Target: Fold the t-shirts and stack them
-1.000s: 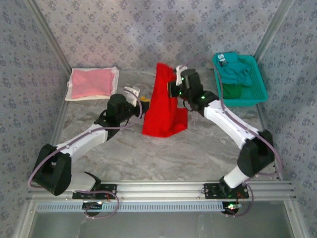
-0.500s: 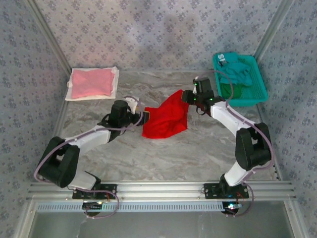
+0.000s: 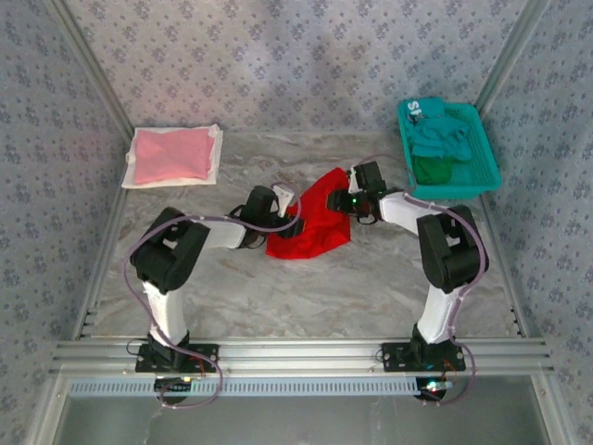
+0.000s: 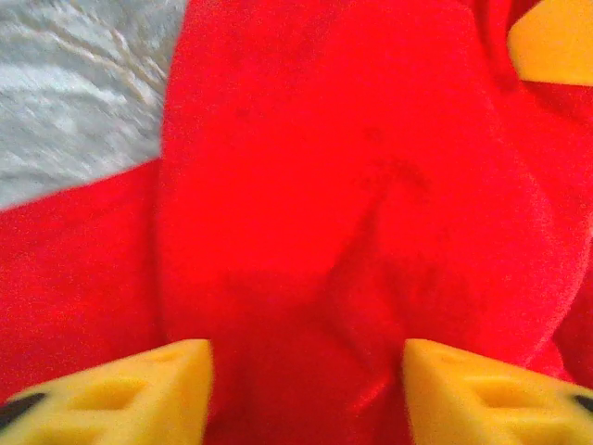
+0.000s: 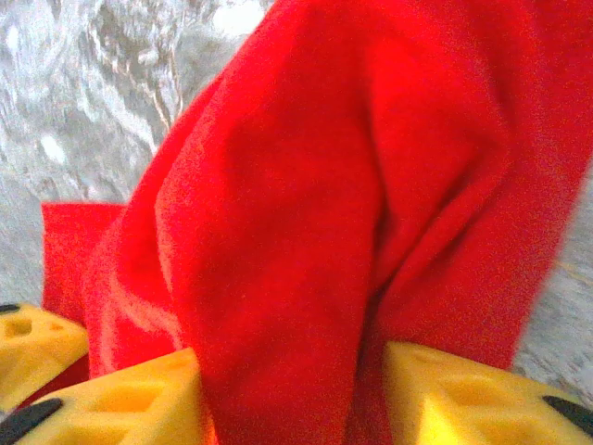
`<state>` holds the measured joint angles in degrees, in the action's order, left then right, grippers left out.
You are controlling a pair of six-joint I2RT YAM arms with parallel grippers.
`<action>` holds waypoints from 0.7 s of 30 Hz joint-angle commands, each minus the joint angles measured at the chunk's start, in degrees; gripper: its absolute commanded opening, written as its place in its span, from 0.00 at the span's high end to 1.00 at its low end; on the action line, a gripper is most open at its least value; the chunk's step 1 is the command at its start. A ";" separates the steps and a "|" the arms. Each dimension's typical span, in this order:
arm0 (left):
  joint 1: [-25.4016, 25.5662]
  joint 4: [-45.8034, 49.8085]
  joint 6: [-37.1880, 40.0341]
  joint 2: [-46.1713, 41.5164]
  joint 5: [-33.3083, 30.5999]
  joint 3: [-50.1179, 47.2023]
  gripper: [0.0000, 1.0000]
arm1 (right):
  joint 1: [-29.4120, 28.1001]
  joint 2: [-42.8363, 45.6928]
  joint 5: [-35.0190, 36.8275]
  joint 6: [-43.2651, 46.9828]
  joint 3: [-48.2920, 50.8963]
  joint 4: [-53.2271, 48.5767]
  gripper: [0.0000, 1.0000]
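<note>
While on the table [image 3: 278,287], red t-shirt [image 3: 317,227] between the closing fingers of left hand [image 4: 306,375], right hand [image 5: 292,389].

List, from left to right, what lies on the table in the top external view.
White sheet with the pink t-shirt on it → red t-shirt → teal basket holding a teal t-shirt and a dark green t-shirt.

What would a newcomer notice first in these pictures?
The bright red cloth t-shirt, crumpled mid-table, with folds between the fingers of the left gripper and right gripper. Next, the teal plastic mesh basket far right and the pale pink folded shirt far left.
</note>
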<state>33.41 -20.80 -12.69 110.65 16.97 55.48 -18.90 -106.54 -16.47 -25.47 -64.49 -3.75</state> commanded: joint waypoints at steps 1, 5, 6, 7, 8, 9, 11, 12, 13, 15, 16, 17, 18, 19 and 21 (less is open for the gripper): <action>-0.54 -4.43 -2.21 -0.64 1.62 0.88 0.80 | 0.06 -1.37 -3.41 -0.87 -1.96 2.08 0.76; -1.00 -3.29 -1.34 -8.48 -2.08 -2.65 0.96 | -0.59 3.04 -2.03 1.31 -1.47 0.88 0.94; -1.00 -2.12 -1.00 -10.80 -3.20 -3.11 0.98 | -0.89 4.62 -1.34 2.07 -1.31 0.28 0.97; -1.11 -0.84 -0.43 -13.36 -4.32 -3.59 1.00 | -1.25 6.73 -0.50 2.80 -0.89 0.04 1.00; -1.12 0.22 0.23 -15.79 -4.93 -4.09 1.00 | -1.60 8.95 -0.12 3.47 -0.14 0.47 1.00; -1.19 1.05 0.64 -18.03 -5.29 -4.53 1.00 | -1.86 10.83 0.11 3.90 0.62 1.06 1.00; -1.34 2.63 1.22 -22.95 -5.57 -5.32 1.00 | -2.42 15.24 -0.04 4.66 2.00 1.83 1.00; -1.37 3.34 1.37 -25.15 -5.63 -5.59 1.00 | -2.76 17.10 -0.22 5.20 2.52 2.19 1.00; -1.37 4.52 1.53 -27.62 -5.71 -5.82 1.00 | -3.35 19.46 0.26 6.33 3.15 2.46 1.00; -1.31 6.72 1.79 -32.32 -6.05 -6.32 1.00 | -5.02 24.05 2.34 8.53 4.36 2.40 1.00; -1.33 7.83 1.87 -34.91 -6.37 -6.51 1.00 | -5.91 26.54 3.12 9.57 5.19 2.76 1.00; -1.35 8.95 1.93 -37.56 -6.34 -6.76 1.00 | -6.69 29.07 3.64 10.72 6.03 3.19 1.00; -1.25 10.13 2.03 -40.02 -6.25 -6.71 1.00 | -7.23 31.18 4.09 11.45 6.54 3.37 1.00; -1.13 11.75 2.28 -42.87 -6.25 -6.52 1.00 | -7.65 33.16 4.29 12.03 7.08 3.48 1.00; -0.80 14.36 3.12 -47.98 -6.07 -5.97 1.00 | -8.76 37.90 4.60 13.18 8.00 3.74 1.00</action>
<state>32.64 -11.42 -11.44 69.21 12.21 49.28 -27.07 -73.80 -14.87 -16.49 -58.22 -0.84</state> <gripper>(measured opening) 0.048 0.078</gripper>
